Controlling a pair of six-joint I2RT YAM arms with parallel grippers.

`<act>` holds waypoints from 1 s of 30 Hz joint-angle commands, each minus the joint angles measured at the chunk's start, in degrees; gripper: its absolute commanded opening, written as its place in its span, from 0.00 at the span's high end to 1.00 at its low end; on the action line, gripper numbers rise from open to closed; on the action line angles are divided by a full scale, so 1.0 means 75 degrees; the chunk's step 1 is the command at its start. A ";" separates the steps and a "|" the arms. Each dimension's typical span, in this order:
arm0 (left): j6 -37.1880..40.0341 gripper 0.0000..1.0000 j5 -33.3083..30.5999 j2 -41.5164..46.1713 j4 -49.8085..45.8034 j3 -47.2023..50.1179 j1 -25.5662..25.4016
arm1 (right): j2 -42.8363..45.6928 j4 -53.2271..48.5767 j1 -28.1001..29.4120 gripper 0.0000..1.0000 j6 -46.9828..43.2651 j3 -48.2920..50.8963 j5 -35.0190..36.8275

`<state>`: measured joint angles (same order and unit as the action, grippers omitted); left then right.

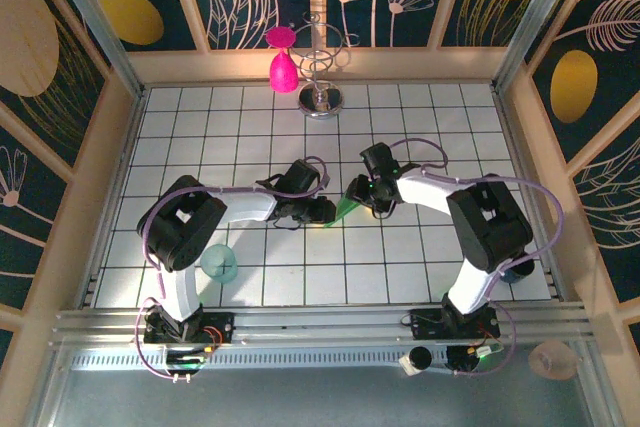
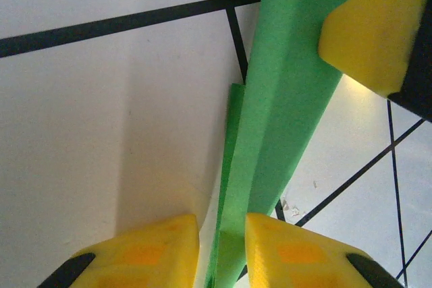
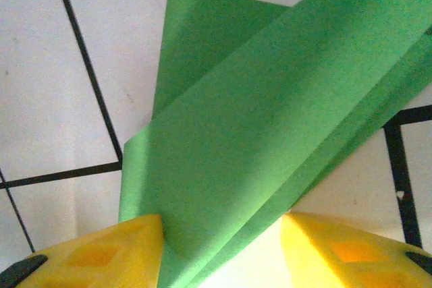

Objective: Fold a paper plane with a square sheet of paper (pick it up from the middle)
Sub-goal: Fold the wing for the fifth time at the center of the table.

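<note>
The square sheet of paper [image 1: 345, 210] is folded into a narrow, pointed green paper plane shape and stands on edge above the table's middle, between both grippers. My left gripper [image 1: 322, 211] comes at it from the left. In the left wrist view the folded strip [image 2: 283, 99] runs through my left gripper [image 2: 223, 224]. The jaws are narrow: the right finger [image 2: 297, 247] touches the paper and a sliver of gap shows at the left finger. One yellow finger [image 2: 368, 38] of the other gripper presses on the strip further along. My right gripper [image 1: 360, 197] stands wide open around the paper [image 3: 256, 119]. The layers lean on its left finger [image 3: 128, 247].
A pink teardrop object [image 1: 283, 69] hangs by a wire stand with a metal base [image 1: 322, 99] at the back centre. A teal translucent cup [image 1: 220, 263] sits near the left arm's base. Wooden walls [image 1: 110, 157] enclose the tiled table on three sides.
</note>
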<state>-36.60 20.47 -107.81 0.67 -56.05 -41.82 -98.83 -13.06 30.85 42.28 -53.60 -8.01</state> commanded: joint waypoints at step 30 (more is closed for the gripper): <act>0.0134 0.70 -0.0561 -0.0561 -0.0523 0.0268 -0.0072 | -0.0032 0.2913 -0.0328 0.73 -0.0341 0.0892 -0.2083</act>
<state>-36.40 20.36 -107.81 0.36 -56.27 -41.98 -97.82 7.11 28.69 40.73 -45.34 -21.80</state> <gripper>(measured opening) 0.299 0.272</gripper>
